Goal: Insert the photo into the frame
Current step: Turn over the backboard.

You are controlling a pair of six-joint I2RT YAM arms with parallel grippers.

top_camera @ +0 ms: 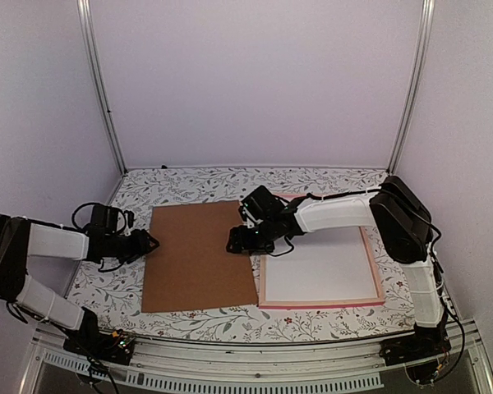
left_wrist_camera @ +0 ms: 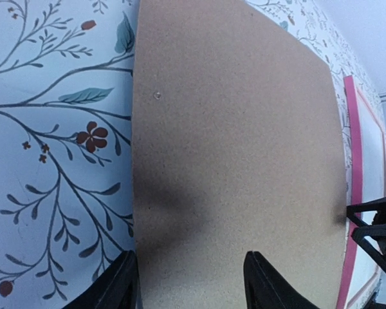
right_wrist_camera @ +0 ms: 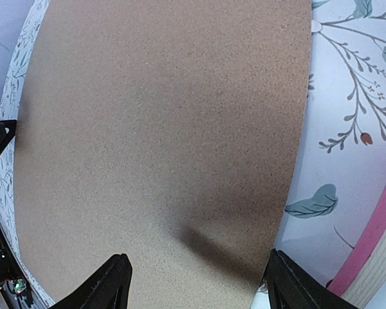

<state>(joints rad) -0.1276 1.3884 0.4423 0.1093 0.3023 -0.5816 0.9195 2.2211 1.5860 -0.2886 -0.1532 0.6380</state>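
Observation:
The photo does not show in any view. The pink frame (top_camera: 320, 304) lies flat at the right with a white sheet (top_camera: 320, 267) filling it; its rail also shows in the wrist views (left_wrist_camera: 355, 161) (right_wrist_camera: 373, 257). To its left lies a plain brown board (top_camera: 197, 254) (left_wrist_camera: 238, 129) (right_wrist_camera: 161, 129). My left gripper (top_camera: 152, 243) (left_wrist_camera: 190, 257) hovers open astride the board's left edge, holding nothing. Over the board's right edge, my right gripper (top_camera: 232, 244) (right_wrist_camera: 198, 256) stands open and wide, also holding nothing.
A floral tablecloth (top_camera: 197, 185) covers the table. The right arm (top_camera: 337, 213) reaches across the frame's upper left corner. Metal posts (top_camera: 99, 82) and pale walls close in the back and sides.

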